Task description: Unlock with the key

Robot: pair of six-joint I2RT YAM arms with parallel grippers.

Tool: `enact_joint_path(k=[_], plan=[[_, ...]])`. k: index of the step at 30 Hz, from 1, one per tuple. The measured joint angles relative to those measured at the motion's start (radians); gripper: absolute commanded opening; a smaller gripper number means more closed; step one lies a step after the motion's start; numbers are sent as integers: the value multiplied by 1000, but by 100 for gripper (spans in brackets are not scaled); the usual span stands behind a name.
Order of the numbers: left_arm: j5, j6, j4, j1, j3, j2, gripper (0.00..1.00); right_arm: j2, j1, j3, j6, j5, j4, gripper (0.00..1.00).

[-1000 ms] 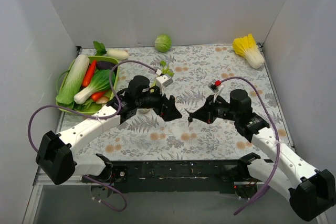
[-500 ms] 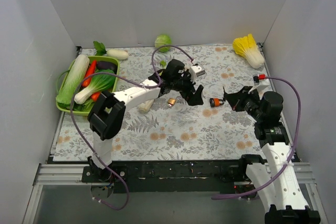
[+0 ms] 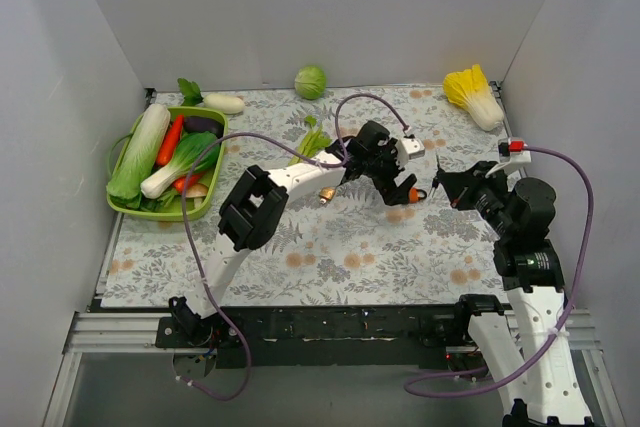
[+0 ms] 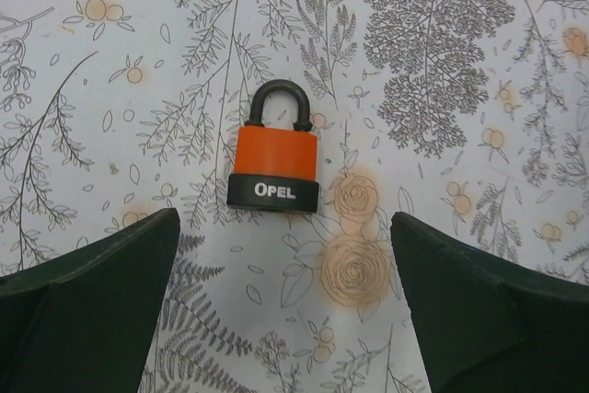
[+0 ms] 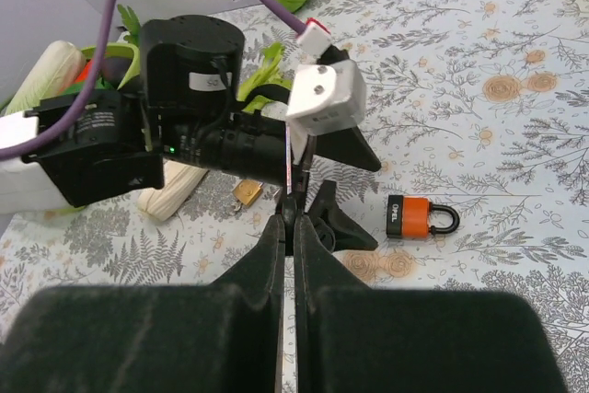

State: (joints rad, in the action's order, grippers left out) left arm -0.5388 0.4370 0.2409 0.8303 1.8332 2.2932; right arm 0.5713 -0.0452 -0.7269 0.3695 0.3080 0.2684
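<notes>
Hovering my left claw (image 4: 284,227), spread wide apart, over the orange padlock (image 4: 274,167) lying flat on the tabletop (image 4: 460,62), I hold the key (image 5: 294,167) clamped in my right claw (image 5: 287,213) near it.

Left gripper (image 4: 281,224) hangs spread over the orange padlock (image 4: 274,158), with bare cloth on either side of the lock between the fingers. The right gripper (image 3: 438,187) has a tight lane: its closed tips are near the left wrist, which crowds the lock. The small brass padlock (image 3: 327,193) lies just beside the left arm (image 3: 300,175), which spans mid-table. The near half of the table (image 3: 300,257) is open. The green basket (image 3: 130,207) blocks the left edge. A cabbage (image 3: 310,81) sits at the far edge and a napa cabbage (image 3: 475,97) in the far-right corner. Walls (image 3: 300,17) close three sides.
</notes>
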Motion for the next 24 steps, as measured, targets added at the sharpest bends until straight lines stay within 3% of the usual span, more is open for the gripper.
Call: enact_joint_path(k=[17, 20, 24], plan=[[114, -41, 28, 54, 197, 200, 98, -9, 0, -15, -6, -15, 31, 1], [154, -56, 26, 64, 210, 210, 93, -9, 0, -15, -6, -15, 30, 1], [201, -58, 22, 82, 226, 222, 77, -11, 0, -15, -6, -17, 31, 1]])
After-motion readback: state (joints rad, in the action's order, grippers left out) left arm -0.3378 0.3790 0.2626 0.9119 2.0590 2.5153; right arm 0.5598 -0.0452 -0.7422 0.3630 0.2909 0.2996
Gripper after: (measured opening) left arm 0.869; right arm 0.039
